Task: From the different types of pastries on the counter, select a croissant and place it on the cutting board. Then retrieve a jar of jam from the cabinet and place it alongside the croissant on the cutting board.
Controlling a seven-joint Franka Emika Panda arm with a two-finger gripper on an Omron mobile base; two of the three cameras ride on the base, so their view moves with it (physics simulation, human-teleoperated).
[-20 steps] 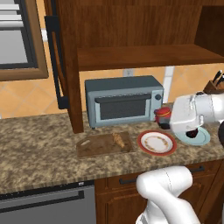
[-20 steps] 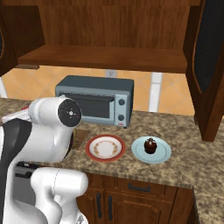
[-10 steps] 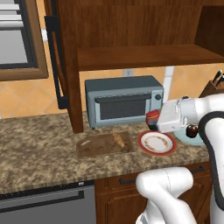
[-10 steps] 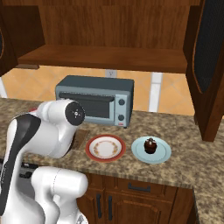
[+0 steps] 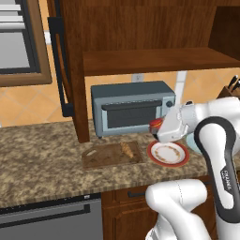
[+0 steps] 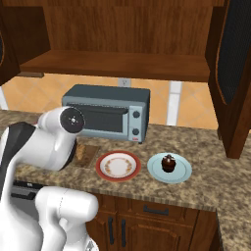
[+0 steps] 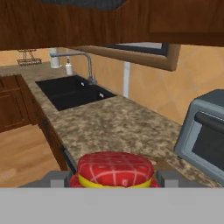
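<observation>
Granite counter (image 5: 42,154), speckled brown/tan, w/ grey toaster oven (image 5: 131,107) at back wall as landmark.

Cutting board (image 5: 111,154): dark wood, flat on counter just in front of oven's left half, handle hole at the end away from plate. Croissant (image 5: 127,150): golden-brown, lying on board, at the end nearest plate.

Plate (image 5: 168,153), red rim: on counter in front of oven's right end, just beside board; no food on it. Right base view shows same plate (image 6: 117,165) w/ pale blue dish (image 6: 169,168) to its right, carrying round dark pastry (image 6: 168,163).

Jar of jam (image 5: 156,125): red, held off counter, in front of oven's lower right corner, above and to left of plate. Hand view: jar's red checked lid (image 7: 115,168) w/ yellow band under it, sits between the two finger tips.

Gripper (image 5: 161,129): clenched on jar, a finger (image 7: 57,178) each side of lid. Arm reaches in from right of oven.

Cabinet (image 5: 145,33): dark red-brown, above oven, door swung out left w/ long black handle (image 5: 60,65); shelf bare in both base views.

Hand view also: black sink (image 7: 72,92) w/ tap (image 7: 83,65), farther along counter, well apart from oven.
</observation>
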